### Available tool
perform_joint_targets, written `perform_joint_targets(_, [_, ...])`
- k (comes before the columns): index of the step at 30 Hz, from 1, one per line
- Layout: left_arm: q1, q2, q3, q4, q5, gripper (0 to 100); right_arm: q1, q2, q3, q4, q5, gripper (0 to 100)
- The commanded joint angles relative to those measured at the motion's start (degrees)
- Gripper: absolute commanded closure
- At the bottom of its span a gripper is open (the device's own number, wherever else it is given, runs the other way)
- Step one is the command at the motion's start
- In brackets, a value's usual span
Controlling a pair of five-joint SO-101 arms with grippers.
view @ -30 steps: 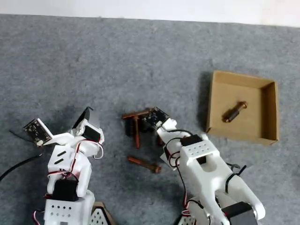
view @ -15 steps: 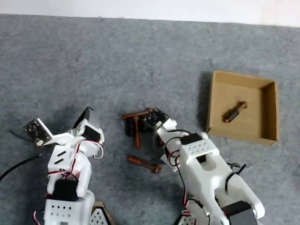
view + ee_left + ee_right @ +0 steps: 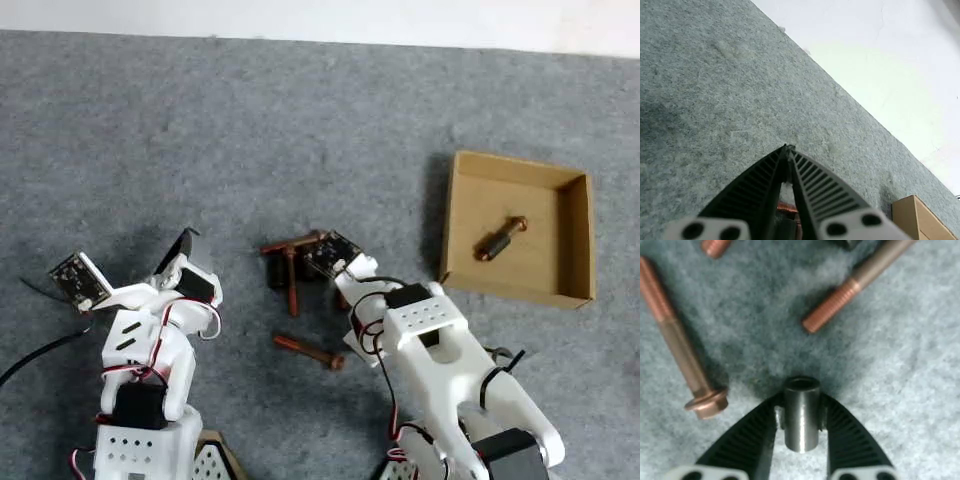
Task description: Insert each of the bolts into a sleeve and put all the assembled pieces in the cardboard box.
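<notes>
My right gripper (image 3: pixel 801 402) is shut on a short dark sleeve (image 3: pixel 801 415), held just above the grey mat. Three copper bolts lie around it: one with a flanged head (image 3: pixel 681 352), one threaded end (image 3: pixel 855 290) and another tip (image 3: pixel 715 246). From above, the right gripper (image 3: pixel 340 296) sits in the bolt cluster: a crosswise bolt (image 3: pixel 290 243), an upright one (image 3: pixel 292 285) and a loose one (image 3: pixel 308 350). Another dark sleeve (image 3: pixel 275 275) lies beside them. The cardboard box (image 3: pixel 470 270) holds one assembled piece (image 3: pixel 500 238). My left gripper (image 3: pixel 187 242) is shut and empty, left of the cluster.
Grey felt mat (image 3: pixel 250 130) covers the table, with open room at the back and left. The left wrist view shows its shut fingers (image 3: pixel 810 180), a box corner (image 3: pixel 925 220) and a white wall behind the mat edge.
</notes>
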Motion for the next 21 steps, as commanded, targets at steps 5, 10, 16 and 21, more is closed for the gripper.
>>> perform_joint_targets(5, [-0.6, -0.8, -0.5, -1.4, -0.4, 99, 0.8, 1.0, 0.3, 2.2, -0.3, 92.5])
perform_joint_targets(10, [-0.6, -0.8, -0.5, -1.4, -0.4, 99, 0.9, -0.8, 0.4, 2.3, -0.3, 92.5])
perform_joint_targets(16, [-0.6, -0.8, -0.5, -1.4, -0.4, 99, 0.7, -11.8, 4.6, 2.0, -0.4, 92.5])
perform_joint_targets(21, [-0.5, -0.8, -0.5, -1.4, -0.4, 99, 0.7, -14.0, 7.3, 2.0, -0.3, 92.5])
